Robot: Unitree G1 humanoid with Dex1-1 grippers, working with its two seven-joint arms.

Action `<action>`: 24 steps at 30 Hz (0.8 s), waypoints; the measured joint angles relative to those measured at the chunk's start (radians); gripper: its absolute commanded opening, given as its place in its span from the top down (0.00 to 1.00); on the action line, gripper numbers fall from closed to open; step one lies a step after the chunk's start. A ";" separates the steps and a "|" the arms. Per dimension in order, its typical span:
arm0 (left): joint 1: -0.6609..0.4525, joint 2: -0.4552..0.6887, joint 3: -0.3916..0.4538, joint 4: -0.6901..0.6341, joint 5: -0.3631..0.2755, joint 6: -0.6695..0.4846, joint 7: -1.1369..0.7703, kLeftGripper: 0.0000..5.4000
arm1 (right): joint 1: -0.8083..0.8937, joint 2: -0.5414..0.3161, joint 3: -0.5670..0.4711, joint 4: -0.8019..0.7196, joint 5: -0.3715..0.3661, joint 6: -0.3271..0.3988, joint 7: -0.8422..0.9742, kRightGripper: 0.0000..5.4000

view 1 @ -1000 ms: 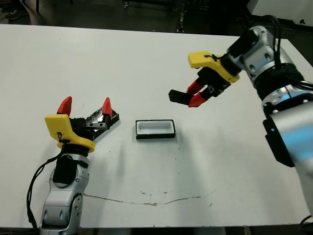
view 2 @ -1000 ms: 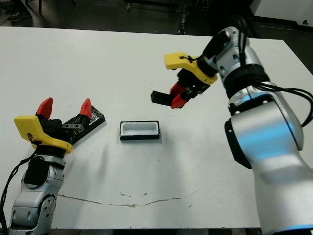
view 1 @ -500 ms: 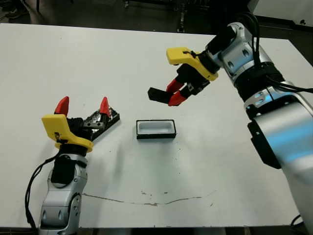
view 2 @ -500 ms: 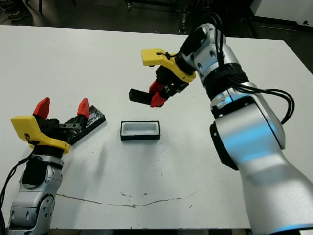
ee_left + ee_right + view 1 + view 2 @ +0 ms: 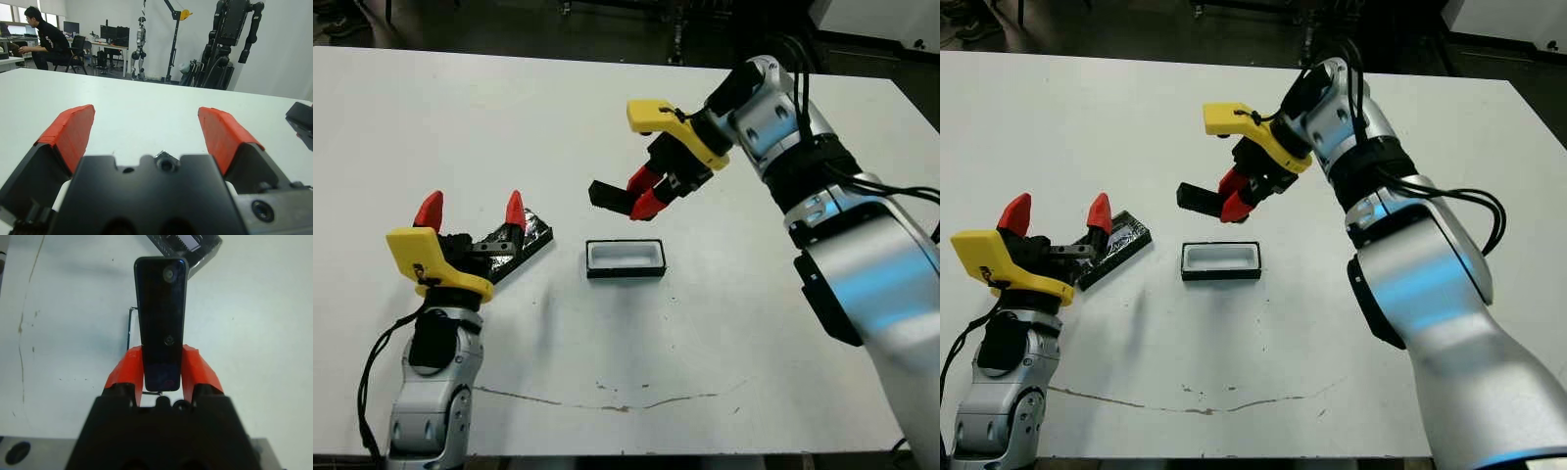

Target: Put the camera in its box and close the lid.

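The camera (image 5: pixel 607 196), a narrow black bar, is held above the table with my right gripper (image 5: pixel 642 193) shut on its end. It hovers just behind and slightly left of the box (image 5: pixel 625 258), a small black-rimmed tray with a white inside. In the right wrist view the camera (image 5: pixel 161 318) stands between the red fingers (image 5: pixel 197 368) and hides most of the box below. The lid (image 5: pixel 523 241), a glossy black slab, lies left of the box. My left gripper (image 5: pixel 472 209) is open right above the lid's near end, holding nothing.
A thin dark scuff line (image 5: pixel 607 401) runs along the table near the front edge. The table's far edge (image 5: pixel 607 61) meets a dark floor. In the left wrist view a person (image 5: pixel 45 40) sits at a desk far beyond the table, beside robot stands (image 5: pixel 230 39).
My right gripper has carried the camera leftward, from right of the box to just behind its left end. The left arm has shifted only slightly.
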 measured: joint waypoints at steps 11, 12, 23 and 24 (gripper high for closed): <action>0.000 0.000 -0.001 0.000 0.003 0.000 0.001 0.00 | 0.039 -0.004 0.014 -0.049 0.004 0.024 -0.002 0.69; 0.000 0.000 -0.001 0.000 0.003 0.000 0.001 0.00 | 0.043 -0.004 0.014 -0.049 0.006 0.024 -0.002 0.69; 0.001 0.000 -0.001 0.000 0.001 0.000 0.000 0.00 | 0.075 -0.003 0.023 -0.062 0.018 0.030 -0.012 0.69; 0.001 0.000 -0.001 0.000 0.001 0.000 0.000 0.00 | 0.075 -0.002 0.026 -0.062 0.018 0.038 -0.012 0.69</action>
